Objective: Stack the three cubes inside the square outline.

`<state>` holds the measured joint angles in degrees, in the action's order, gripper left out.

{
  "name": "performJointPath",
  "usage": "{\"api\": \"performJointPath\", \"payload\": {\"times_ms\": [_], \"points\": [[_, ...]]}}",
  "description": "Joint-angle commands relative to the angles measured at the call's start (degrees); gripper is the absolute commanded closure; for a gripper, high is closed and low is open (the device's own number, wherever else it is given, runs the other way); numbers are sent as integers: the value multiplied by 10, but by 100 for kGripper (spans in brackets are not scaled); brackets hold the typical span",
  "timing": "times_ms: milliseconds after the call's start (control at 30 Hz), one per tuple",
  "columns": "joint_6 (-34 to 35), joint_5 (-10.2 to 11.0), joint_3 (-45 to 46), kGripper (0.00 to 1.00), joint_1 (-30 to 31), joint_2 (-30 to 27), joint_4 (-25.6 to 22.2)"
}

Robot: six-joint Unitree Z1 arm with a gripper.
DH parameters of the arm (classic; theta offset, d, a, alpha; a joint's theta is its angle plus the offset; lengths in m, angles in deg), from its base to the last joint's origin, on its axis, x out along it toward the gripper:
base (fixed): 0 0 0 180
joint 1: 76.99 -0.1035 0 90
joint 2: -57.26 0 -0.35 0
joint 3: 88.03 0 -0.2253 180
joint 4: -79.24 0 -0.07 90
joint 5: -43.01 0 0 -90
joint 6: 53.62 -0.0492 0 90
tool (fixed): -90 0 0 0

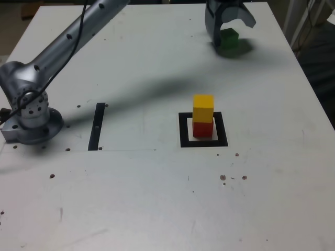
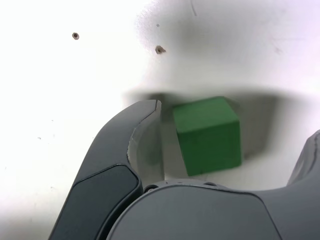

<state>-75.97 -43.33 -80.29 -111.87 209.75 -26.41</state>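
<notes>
A white worktop [image 1: 157, 198] carries a straight black strip [image 1: 97, 126] lying toward the exterior view's left. Small dark screw holes [image 2: 75, 36] and scuff marks [image 1: 223, 178] dot its surface.

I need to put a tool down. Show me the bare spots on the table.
Bare: the wide near strip of the table, and the stretch between the black strip and the square outline. Crowded: the outline, holding red under yellow, and the far corner, gripper over green.
</notes>
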Motion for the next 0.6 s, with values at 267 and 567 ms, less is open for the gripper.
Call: {"api": "performJointPath", "payload": {"times_ms": [267, 567], "points": [[10, -1, -15, 28, -3, 12, -6], [13, 11, -23, 64, -1, 11, -4]]}}
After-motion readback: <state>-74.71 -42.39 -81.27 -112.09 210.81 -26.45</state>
